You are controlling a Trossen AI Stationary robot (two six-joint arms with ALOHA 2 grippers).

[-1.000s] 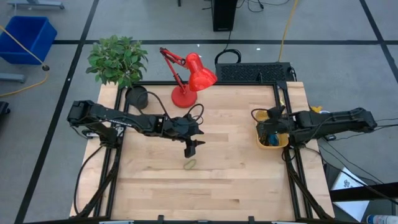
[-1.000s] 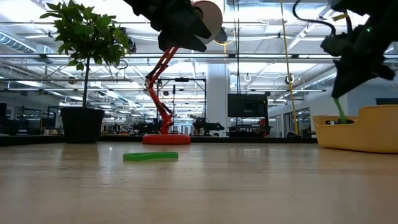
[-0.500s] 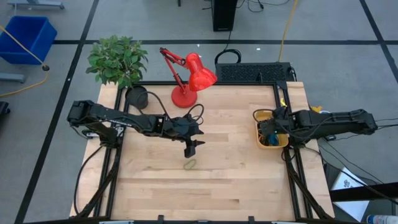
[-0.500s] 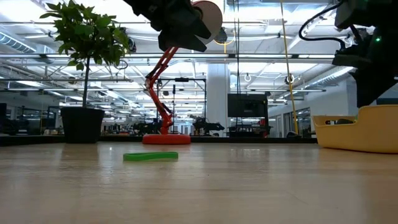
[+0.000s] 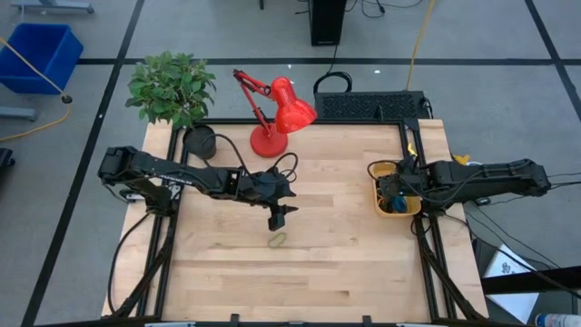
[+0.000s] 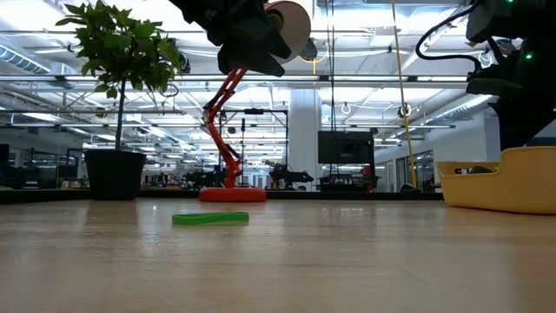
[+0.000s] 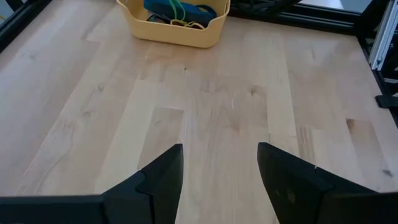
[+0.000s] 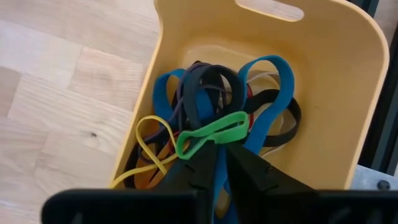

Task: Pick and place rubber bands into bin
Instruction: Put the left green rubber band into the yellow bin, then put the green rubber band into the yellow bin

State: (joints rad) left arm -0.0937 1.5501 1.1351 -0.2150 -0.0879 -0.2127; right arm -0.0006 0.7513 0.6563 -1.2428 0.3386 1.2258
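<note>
Now the right gripper [image 8: 216, 163] hangs over the bin [image 5: 397, 170] at the surface's right edge, jaws narrow beside a green band [image 8: 211, 133]. Left gripper [image 7: 219, 177], jaws wide, hovers mid-surface above another green band [image 5: 278, 240].

Red lamp [image 5: 277, 113] beside potted plant [image 5: 172, 91] on table [image 5: 345, 263].

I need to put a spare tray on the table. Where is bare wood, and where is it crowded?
Bare wood lies between the green rubber band and the yellow bin, and along the whole near edge. The back left is crowded by the potted plant and red lamp. The left gripper hovers mid-table; the right gripper is over the bin.
</note>
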